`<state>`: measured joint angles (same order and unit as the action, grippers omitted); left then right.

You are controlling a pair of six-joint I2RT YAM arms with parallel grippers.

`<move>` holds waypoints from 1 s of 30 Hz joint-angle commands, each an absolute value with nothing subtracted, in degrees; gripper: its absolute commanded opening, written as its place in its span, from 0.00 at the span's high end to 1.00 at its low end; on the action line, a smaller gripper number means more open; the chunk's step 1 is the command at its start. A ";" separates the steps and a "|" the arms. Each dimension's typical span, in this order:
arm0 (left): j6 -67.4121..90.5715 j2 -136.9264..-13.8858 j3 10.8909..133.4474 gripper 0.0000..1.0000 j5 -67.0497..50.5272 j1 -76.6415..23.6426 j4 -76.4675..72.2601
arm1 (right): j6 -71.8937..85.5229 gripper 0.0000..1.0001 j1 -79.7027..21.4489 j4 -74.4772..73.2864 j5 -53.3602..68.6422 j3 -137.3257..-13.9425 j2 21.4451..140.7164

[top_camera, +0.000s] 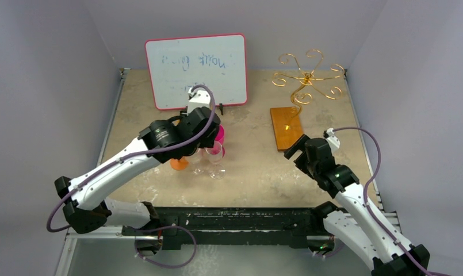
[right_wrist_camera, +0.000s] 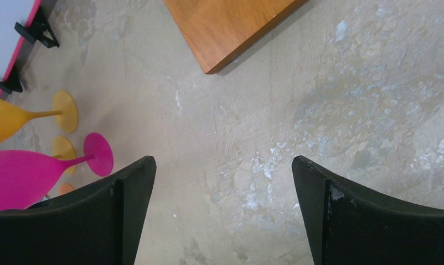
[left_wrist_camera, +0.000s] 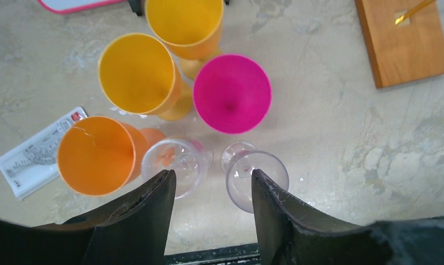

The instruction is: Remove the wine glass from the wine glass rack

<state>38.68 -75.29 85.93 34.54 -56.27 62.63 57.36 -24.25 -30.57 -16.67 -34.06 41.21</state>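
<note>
Right gripper [right_wrist_camera: 222, 161]: just on the near side of the wine glass rack [top_camera: 308, 77]'s wooden base [top_camera: 286, 127], above bare table [top_camera: 252, 172]. The jaws are spread wide and grip nothing, with only tabletop between the fingers.

Left gripper [left_wrist_camera: 211, 176]: well to the left of the rack, pointing down over a group of stemmed glasses. The jaws stand partly apart and grip nothing. Bare table shows in the gap between them.

Clear wine glass [left_wrist_camera: 241, 179]: upright on the table, its rim partly behind the finger on the rack's side of the gap. Contact with that finger cannot be told.

Second clear wine glass [left_wrist_camera: 178, 165]: upright just beside the first, on the side away from the rack, its rim partly behind the other finger. Which of the two is the task's glass cannot be told. Both stand on the table left of the rack's base, well apart from it.

Pink glass [left_wrist_camera: 232, 94]: upright just beyond the clear pair.

Orange glass [left_wrist_camera: 95, 154]: beside the second clear glass, farther from the rack, with a printed card [left_wrist_camera: 35, 152] flat on the table past it.

Two yellow glasses [left_wrist_camera: 139, 74] [left_wrist_camera: 183, 22]: behind the pink one, close together.

Rack: at the far right of the table, its gold scroll arms spreading from the stem on the base.

Whiteboard [top_camera: 196, 70]: red-framed, propped at the table's far edge, left of the rack.
</note>
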 commanded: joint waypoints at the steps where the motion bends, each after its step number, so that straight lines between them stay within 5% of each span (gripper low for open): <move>1: 40.03 -70.23 88.00 0.44 42.77 -56.16 59.04 | 55.30 0.04 -23.95 -28.83 -22.87 -36.69 41.25; 5: 39.99 -67.87 88.95 0.32 46.85 -56.15 58.12 | 53.35 0.04 -20.13 -23.51 -17.02 -36.73 44.82; 10: 40.10 -67.41 91.80 0.25 52.37 -56.16 60.71 | 46.86 0.04 -1.13 -11.63 7.02 -33.66 53.71; 15: 41.65 -66.96 93.88 0.22 59.84 -55.80 64.65 | 42.45 0.04 13.15 -4.97 17.17 -33.89 64.90; 30: 32.79 -70.70 93.41 0.16 48.26 -29.75 60.86 | 34.54 0.08 13.25 8.04 27.73 -39.98 92.09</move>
<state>36.29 -70.11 92.09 54.06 -38.50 63.57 39.38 14.33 3.18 22.92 -38.79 86.46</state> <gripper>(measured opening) 0.832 0.925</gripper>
